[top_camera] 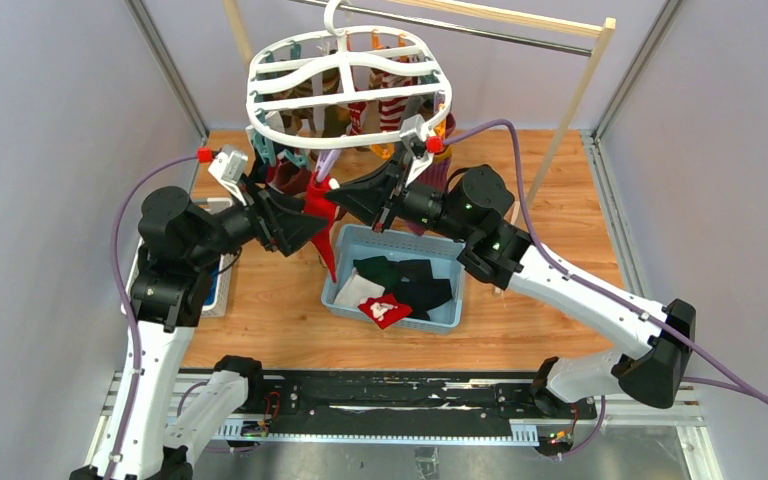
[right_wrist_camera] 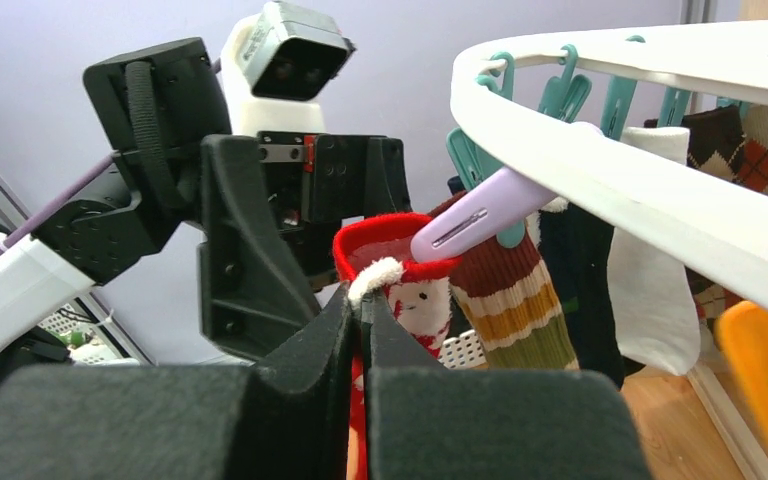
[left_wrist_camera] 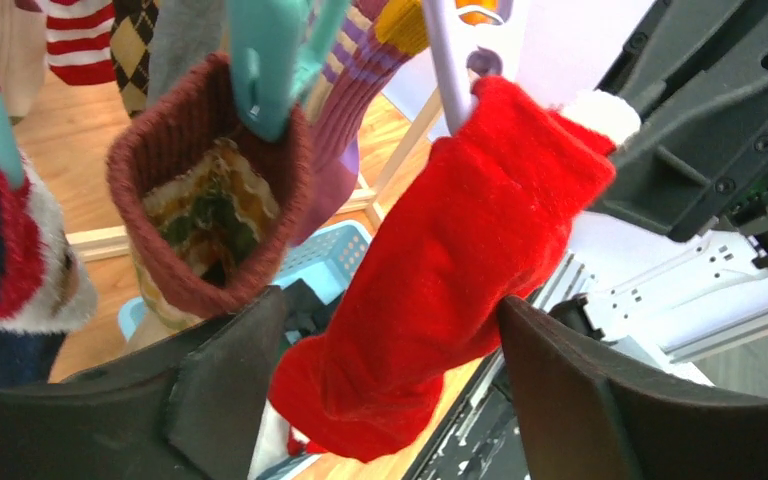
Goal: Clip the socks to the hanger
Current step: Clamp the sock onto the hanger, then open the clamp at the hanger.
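Observation:
The white oval hanger [top_camera: 350, 95] hangs from a rail, with several socks clipped to its pegs. A red sock [top_camera: 321, 207] with white trim hangs from a purple peg [right_wrist_camera: 470, 218] at the hanger's near rim. My right gripper [right_wrist_camera: 360, 300] is shut on the sock's white-trimmed cuff [right_wrist_camera: 378, 275] just below that peg. My left gripper [left_wrist_camera: 390, 370] is open, its fingers [left_wrist_camera: 225, 385] on either side of the red sock's body [left_wrist_camera: 460, 250]; the right finger touches the fabric. In the top view both grippers meet at the sock, left [top_camera: 312, 218] and right [top_camera: 338, 197].
A light blue basket [top_camera: 343, 300] below the grippers holds dark green [top_camera: 385, 268], black [top_camera: 428, 288], white [top_camera: 356, 292] and red-and-white [top_camera: 385, 311] socks. A wooden-posted rail with a metal bar [top_camera: 505, 33] carries the hanger. A maroon-cuffed sock [left_wrist_camera: 205, 200] hangs beside the red one.

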`<move>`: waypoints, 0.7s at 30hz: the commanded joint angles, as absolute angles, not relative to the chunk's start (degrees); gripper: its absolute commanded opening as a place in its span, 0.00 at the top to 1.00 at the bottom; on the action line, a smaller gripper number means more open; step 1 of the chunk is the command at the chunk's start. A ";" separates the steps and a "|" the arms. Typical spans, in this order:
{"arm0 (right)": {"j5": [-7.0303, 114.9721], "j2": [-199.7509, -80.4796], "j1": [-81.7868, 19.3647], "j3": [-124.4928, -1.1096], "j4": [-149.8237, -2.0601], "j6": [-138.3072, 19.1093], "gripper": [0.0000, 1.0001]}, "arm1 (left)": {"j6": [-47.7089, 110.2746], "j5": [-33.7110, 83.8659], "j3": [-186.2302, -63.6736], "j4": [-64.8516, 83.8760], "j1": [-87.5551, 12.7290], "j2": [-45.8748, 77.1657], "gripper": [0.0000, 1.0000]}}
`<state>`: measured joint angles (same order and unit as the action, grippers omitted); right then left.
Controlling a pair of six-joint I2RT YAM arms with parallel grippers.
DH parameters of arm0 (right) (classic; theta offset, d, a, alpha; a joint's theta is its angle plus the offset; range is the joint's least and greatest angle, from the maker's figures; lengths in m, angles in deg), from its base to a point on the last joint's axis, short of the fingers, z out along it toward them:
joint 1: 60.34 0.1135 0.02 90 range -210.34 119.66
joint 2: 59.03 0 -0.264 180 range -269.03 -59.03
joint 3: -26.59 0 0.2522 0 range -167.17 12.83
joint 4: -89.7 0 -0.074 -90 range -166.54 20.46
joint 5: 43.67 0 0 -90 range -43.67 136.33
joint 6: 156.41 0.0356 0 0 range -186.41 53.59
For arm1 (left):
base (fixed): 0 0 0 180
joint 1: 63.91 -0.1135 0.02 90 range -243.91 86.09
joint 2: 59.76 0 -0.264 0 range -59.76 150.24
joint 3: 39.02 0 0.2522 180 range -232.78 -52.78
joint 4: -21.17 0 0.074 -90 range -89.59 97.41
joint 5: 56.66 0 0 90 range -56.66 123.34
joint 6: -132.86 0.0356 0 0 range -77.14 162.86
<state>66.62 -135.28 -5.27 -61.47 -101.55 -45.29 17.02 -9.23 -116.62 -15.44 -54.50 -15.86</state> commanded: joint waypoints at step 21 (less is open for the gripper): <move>53.33 -117.97 -12.26 -44.92 -101.37 -47.54 0.41 | 17.57 -5.11 -116.90 -16.82 -54.46 -18.92 0.94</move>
